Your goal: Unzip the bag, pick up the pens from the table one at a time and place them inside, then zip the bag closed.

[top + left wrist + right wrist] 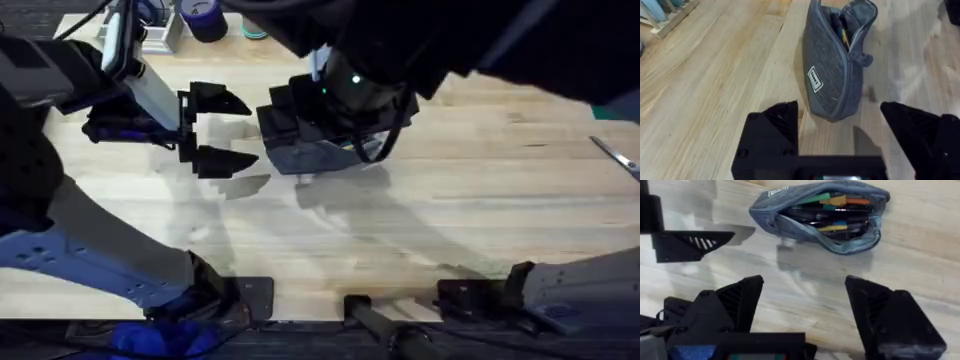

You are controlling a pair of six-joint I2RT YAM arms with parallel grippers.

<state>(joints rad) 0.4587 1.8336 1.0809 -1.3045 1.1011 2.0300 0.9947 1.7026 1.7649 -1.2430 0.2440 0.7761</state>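
Note:
The blue-grey bag (790,222) lies on the table (920,255) with its zipper open. Several pens (832,215) in black, green, orange and yellow lie inside it. My right gripper (805,307) hovers open just in front of the bag's mouth, holding nothing. In the overhead view the right arm covers most of the bag (325,158). My left gripper (222,130) stands open to the left of the bag, a short gap away. Seen from the left wrist, the bag (830,75) stands on edge beyond the open left gripper (840,135), with pen tips (842,27) showing in the slit.
Silver scissors (615,155) lie near the table's right edge. A dark blue cup (205,15) and a small box (165,35) stand at the back left. A wooden rack (670,20) sits at the far edge. Bare planks (480,190) stretch to the right of the bag.

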